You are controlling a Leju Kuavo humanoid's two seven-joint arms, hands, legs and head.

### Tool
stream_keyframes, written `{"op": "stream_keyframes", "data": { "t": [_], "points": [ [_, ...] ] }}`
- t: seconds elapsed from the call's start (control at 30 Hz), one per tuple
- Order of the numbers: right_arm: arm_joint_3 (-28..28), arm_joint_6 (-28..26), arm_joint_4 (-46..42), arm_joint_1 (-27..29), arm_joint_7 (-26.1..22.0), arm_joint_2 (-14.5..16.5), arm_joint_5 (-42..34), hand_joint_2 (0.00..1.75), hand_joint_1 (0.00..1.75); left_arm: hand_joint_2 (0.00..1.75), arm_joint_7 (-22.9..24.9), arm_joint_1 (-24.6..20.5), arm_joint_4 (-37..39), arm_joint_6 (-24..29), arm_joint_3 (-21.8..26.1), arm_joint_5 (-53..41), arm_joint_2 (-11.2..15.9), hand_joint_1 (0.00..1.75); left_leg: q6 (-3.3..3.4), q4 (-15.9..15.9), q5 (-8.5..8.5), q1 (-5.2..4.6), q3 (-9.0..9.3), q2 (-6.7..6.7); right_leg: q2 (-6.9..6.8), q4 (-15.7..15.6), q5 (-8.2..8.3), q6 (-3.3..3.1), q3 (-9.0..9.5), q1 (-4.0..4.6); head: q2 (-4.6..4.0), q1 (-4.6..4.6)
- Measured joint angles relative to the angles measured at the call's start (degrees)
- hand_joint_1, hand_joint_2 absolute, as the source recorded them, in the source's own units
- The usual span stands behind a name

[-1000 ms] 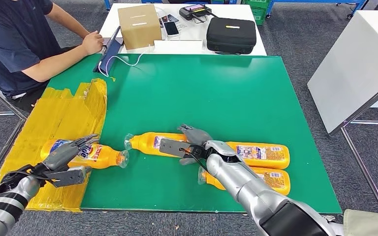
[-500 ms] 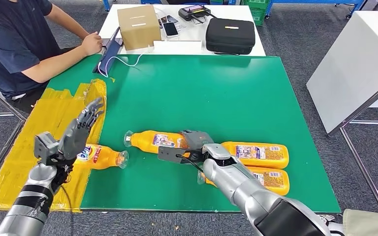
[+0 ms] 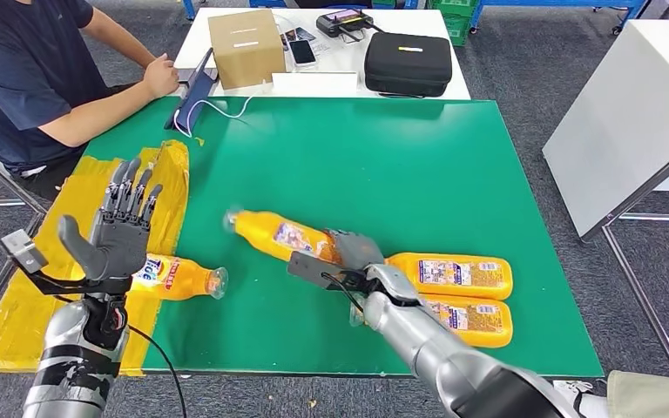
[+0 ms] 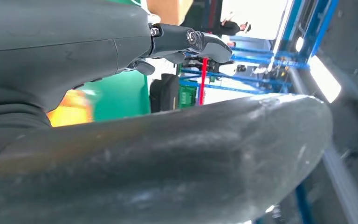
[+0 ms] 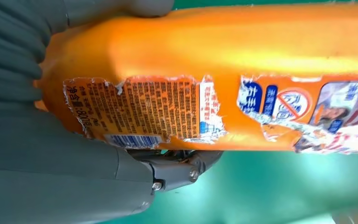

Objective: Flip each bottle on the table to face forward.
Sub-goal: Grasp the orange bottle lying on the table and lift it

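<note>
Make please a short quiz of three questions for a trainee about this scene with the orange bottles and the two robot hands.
1. True or false: the left robot hand is holding a bottle.
2. How many orange bottles lie on the table?
3. Multiple choice: the right robot hand grips a) the black case, b) the tilted bottle, c) the cardboard box.

Key:
1. False; it is raised, fingers spread, above the bottle on the yellow tape.
2. Four.
3. b.
</note>
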Motion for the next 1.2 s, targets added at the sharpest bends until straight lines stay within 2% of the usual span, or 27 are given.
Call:
{"op": "stream_keyframes", "data": {
  "t": [0.07, 0.27, 0.4, 0.57, 0.73, 0.93, 1.2],
  "points": [
    [-2.9, -1.2, -3.0, 2.1, -2.9, 0.0, -2.5, 1.75, 1.75, 0.0, 0.8, 1.4, -1.3, -0.1, 0.6, 1.7, -0.4, 0.0, 0.0, 0.0, 0.0, 0.0, -0.1, -0.01, 0.0, 0.0, 0.0, 0.0, -0.1, 0.0, 0.0, -0.03],
    [-6.8, -1.6, -7.7, 4.9, -3.8, -0.2, -3.5, 1.75, 1.75, 0.0, 1.2, 3.1, -3.1, 0.0, 1.0, 2.3, -0.9, 0.0, 0.0, 0.0, 0.0, 0.0, -0.23, -0.09, -0.02, 0.0, 0.0, 0.0, -0.2, 0.0, 0.0, -0.01],
    [-9.8, -5.0, -14.6, 8.6, -10.1, 0.1, -9.3, 1.75, 1.75, 1.75, 2.5, 3.9, -4.1, 1.0, 1.2, 4.0, -1.3, 0.0, 0.0, 0.0, 0.0, 0.0, -0.34, -0.11, -0.03, 0.0, 0.0, 0.01, -0.29, 0.0, 0.0, 0.0],
    [-12.4, -7.3, -32.8, 15.7, -14.2, 0.6, -14.9, 1.75, 1.75, 1.75, 6.5, 6.2, -5.9, 1.9, 0.7, 7.0, -2.0, 0.0, -0.01, 0.0, -0.01, 0.0, -0.52, -0.09, -0.02, 0.0, -0.01, 0.01, -0.5, 0.0, 0.0, -0.01],
    [-10.2, -8.0, -43.4, 19.7, -14.1, 1.1, -12.9, 1.75, 1.75, 1.75, 8.8, 8.5, -8.4, 3.1, -2.6, 8.2, -3.1, 0.0, -0.01, 0.0, -0.02, 0.0, -0.59, -0.09, -0.01, 0.0, -0.02, 0.0, -0.57, 0.0, 0.0, 0.0],
    [-3.9, -7.5, -45.7, 22.1, -13.8, 2.7, -10.7, 1.75, 1.75, 1.75, 9.9, 11.0, -12.1, 4.2, -8.9, 8.7, -4.1, 0.0, -0.01, 0.0, -0.03, 0.0, -0.59, -0.09, -0.02, 0.0, -0.02, 0.0, -0.59, 0.0, 0.0, -0.01],
    [0.0, -5.8, -45.6, 22.5, -12.5, 3.4, -9.8, 1.75, 1.75, 1.75, 10.0, 12.6, -14.4, 4.4, -12.5, 9.3, -4.2, 0.0, -0.01, 0.0, -0.03, 0.0, -0.61, -0.09, -0.02, 0.0, -0.02, 0.0, -0.58, 0.0, 0.0, 0.0]
  ]
}}
